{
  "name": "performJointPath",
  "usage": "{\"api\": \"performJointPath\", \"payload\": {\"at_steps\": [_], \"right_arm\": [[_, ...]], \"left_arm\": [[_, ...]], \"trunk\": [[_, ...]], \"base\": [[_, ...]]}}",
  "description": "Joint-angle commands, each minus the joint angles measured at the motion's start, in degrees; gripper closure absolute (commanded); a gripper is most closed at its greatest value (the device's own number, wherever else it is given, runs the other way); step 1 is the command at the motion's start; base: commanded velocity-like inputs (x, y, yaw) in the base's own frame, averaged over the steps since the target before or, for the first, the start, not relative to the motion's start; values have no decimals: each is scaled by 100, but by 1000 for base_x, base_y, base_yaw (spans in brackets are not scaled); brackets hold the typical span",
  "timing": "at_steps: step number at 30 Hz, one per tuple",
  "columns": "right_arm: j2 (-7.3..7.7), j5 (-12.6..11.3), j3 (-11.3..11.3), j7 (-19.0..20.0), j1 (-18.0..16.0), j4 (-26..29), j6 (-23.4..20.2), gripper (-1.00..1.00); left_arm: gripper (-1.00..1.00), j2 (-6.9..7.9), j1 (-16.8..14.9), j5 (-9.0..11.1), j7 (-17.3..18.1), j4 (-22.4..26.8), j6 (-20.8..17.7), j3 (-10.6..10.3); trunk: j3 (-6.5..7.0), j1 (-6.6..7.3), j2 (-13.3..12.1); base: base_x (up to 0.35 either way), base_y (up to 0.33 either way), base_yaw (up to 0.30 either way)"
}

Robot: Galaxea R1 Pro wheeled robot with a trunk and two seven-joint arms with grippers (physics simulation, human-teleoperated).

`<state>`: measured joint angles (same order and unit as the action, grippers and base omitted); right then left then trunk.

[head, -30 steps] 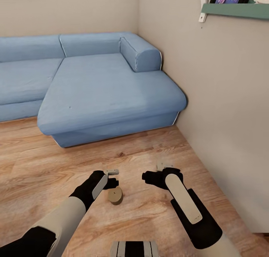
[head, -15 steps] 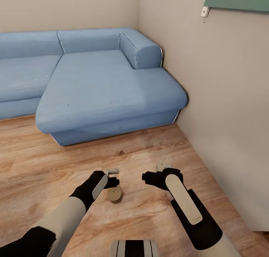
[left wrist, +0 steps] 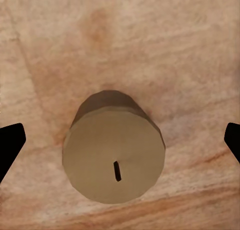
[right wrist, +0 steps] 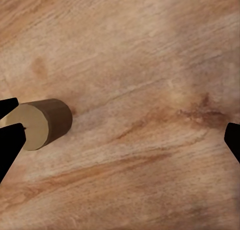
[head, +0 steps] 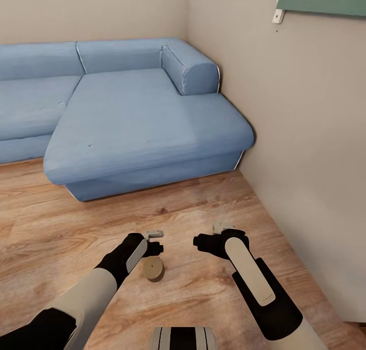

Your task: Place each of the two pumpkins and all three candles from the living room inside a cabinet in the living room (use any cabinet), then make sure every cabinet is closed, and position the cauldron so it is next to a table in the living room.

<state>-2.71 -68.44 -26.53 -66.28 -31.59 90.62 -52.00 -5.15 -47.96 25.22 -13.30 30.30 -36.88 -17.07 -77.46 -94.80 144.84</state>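
A: How wide is the left tool?
B: Wide apart. Seen from the left wrist, its two black tips sit at the far edges, with a candle centred between them, and neither tip touches it. It has hold of nothing.

A: And the right tool?
B: Also spread wide, and empty. It hangs over bare wood floor, with the same candle off to one side by one tip.

A: Where is the candle in the room?
B: From the head, the candle stands upright on the floor, near the robot, just under the left tool and left of the right tool.

A: Its shape?
B: A stubby, smooth tan cylinder with a flat round top and a short dark wick.

A: What lies beyond?
B: A blue fabric sofa with soft rounded corners in the far corner, against a plain pale wall. The floor is light, grained planks.
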Motion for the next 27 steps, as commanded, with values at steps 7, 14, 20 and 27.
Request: {"api": "performJointPath", "payload": {"at_steps": [7, 14, 20, 27], "right_arm": [[-1, -47, -1, -56, -5, -8, -45, -100], [-1, -47, -1, -56, -5, -9, -46, -100], [-1, -47, -1, -59, -5, -9, -46, -100], [-1, -47, -1, -60, -5, -9, -47, -100]], "left_arm": [[-100, 5, 0, 62, -50, 15, -18, -33], [-100, 5, 3, 62, -50, 19, -10, -26], [-100, 5, 1, 62, -50, 22, -5, -29], [-100, 5, 3, 58, -50, 19, 219, -36]], "trunk": [[-4, 1, 2], [-93, -9, 7], [-226, -25, 15], [-381, -43, 25]], "base": [[4, 1, 0], [0, 0, 0], [0, 0, 0], [0, 0, 0]]}}
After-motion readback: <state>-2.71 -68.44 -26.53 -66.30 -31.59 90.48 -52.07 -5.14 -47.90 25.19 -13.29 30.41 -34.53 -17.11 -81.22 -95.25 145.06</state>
